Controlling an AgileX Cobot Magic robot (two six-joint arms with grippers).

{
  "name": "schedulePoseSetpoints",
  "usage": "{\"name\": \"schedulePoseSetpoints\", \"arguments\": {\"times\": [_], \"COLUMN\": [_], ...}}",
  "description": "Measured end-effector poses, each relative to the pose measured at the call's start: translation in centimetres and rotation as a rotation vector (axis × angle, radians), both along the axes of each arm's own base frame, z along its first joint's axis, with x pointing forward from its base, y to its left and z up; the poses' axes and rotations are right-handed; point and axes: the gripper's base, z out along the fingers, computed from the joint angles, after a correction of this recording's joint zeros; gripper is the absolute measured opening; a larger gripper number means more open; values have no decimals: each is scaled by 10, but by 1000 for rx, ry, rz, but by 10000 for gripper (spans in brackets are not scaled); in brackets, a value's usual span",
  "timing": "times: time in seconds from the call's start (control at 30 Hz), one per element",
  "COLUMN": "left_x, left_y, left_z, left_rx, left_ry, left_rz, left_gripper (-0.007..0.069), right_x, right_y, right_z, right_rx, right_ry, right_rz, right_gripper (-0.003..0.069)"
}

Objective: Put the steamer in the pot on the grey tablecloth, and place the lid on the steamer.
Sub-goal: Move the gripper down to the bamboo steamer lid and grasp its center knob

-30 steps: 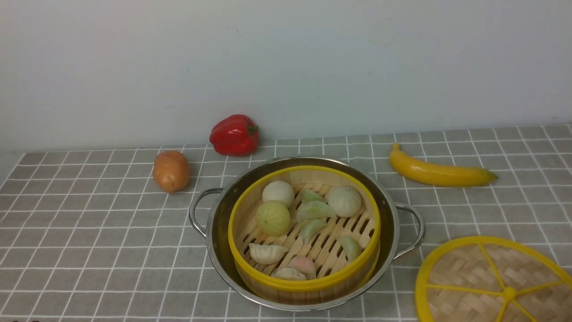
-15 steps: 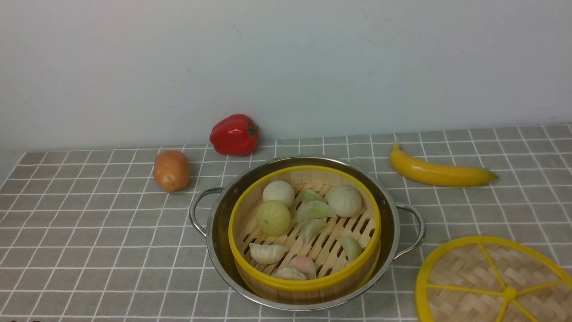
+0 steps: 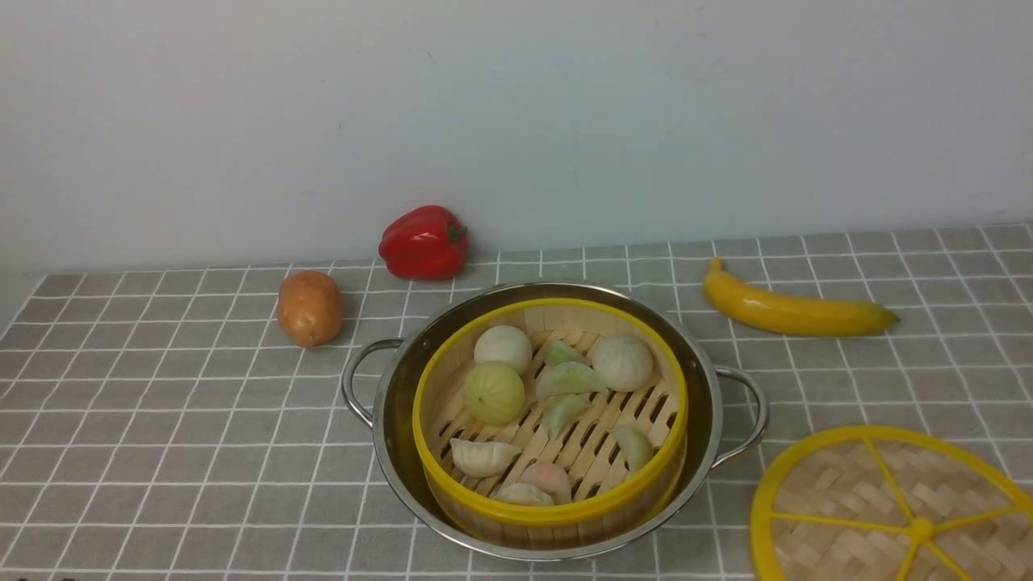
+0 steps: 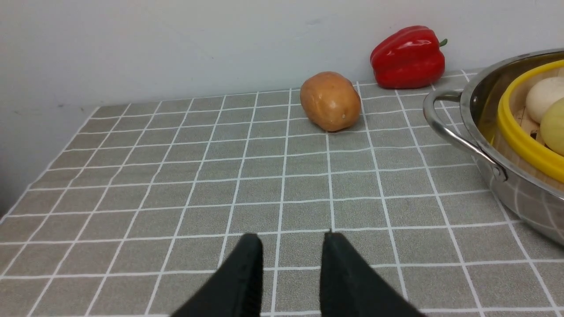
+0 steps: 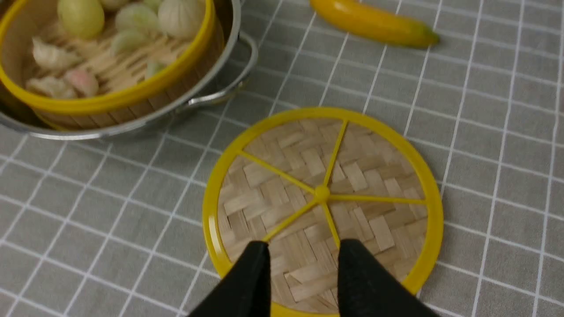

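Observation:
The steamer, a yellow-rimmed bamboo basket holding dumplings and buns, sits inside the steel pot on the grey tablecloth. The woven lid lies flat on the cloth to the pot's right, at the near edge. Neither gripper shows in the front view. In the left wrist view my left gripper is open and empty over bare cloth, some way left of the pot. In the right wrist view my right gripper hangs open above the near part of the lid, holding nothing.
A red pepper and a potato lie behind and to the left of the pot, near the wall. A banana lies behind the lid on the right. The cloth's left edge shows in the left wrist view.

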Motion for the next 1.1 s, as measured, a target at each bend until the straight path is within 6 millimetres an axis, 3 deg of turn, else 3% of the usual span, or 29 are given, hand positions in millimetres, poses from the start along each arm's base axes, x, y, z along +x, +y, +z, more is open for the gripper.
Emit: {"name": "schedulePoseSetpoints", "arguments": {"times": [0.23,0.33,0.47,0.73,1.1], "left_x": [0,0,0,0,0], "left_y": [0,0,0,0,0], "left_z": [0,0,0,0,0], "left_rx": [0,0,0,0,0], "left_ry": [0,0,0,0,0], "left_rz": [0,0,0,0,0], "left_gripper": [202,210,216,226,243], "right_x": [79,104,136,163,175], "right_y": [10,11,19,39,39], "right_z": [-19,-31,-65,-124,-144], "right_rx": [5,-18,-120,-237,-260], "right_ry": [245,321,468,660,670], "right_rz": [60,53,65,82,76], "right_gripper": [243,243,243,243,243]}}
